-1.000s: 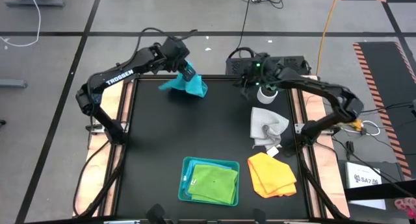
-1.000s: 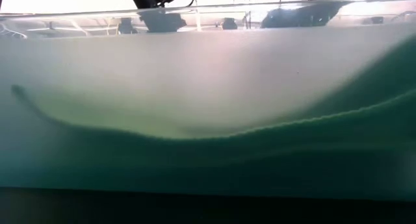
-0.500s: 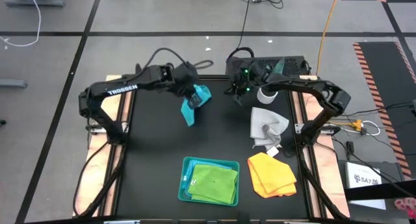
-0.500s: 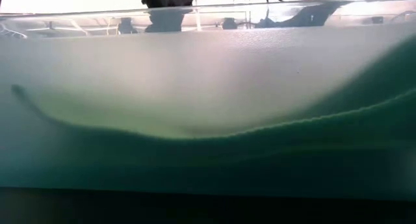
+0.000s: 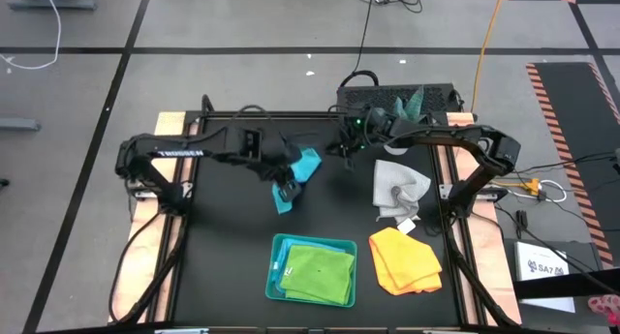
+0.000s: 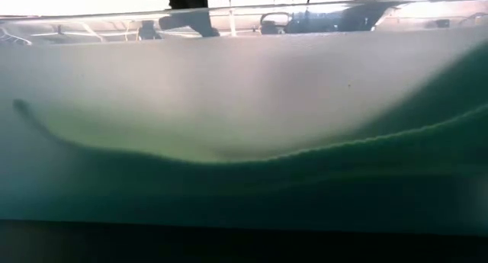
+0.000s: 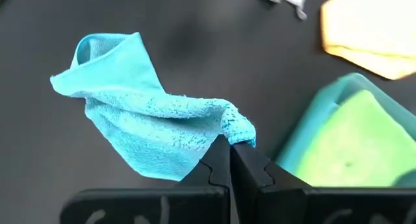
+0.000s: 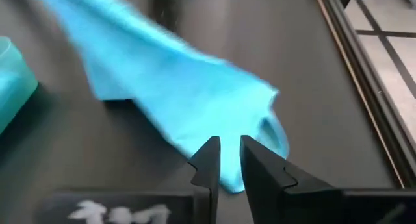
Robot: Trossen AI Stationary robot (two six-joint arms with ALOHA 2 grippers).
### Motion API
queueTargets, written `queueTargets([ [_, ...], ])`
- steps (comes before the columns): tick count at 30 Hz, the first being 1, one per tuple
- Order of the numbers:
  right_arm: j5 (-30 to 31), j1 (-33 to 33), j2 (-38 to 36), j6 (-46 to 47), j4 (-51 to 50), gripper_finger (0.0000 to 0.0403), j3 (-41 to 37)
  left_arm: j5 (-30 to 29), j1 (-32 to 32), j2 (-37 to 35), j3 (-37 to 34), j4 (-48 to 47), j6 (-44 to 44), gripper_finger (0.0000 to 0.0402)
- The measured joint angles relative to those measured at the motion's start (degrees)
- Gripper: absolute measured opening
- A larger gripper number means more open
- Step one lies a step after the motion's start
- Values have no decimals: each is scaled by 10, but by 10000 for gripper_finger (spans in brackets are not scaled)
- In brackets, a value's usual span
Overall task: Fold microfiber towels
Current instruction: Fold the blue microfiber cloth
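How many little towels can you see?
5: turquoise towel mid-table in the left pincer, grey-white towel on the right, yellow-orange towel nearer, green and blue towels in the tray. More may be hidden.

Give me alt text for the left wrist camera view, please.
The left gripper, fingers shut, pinches a corner of a crumpled turquoise towel above the dark table. Beyond it are a lime green towel in a teal tray and a yellow-orange towel.
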Motion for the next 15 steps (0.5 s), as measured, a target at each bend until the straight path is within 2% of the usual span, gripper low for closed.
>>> queueTargets([
  [3, -4, -1, 0, 12, 10, 58, 0, 0, -25, 0, 0, -2, -28, 1],
  [9, -82, 13, 5, 51, 29, 59, 0, 7, -52, 0, 0, -32, -42, 1],
  [15, -110, 58, 60, 97, 121, 59, 1, 15, -55, 0, 0, -59, -39, 1],
])
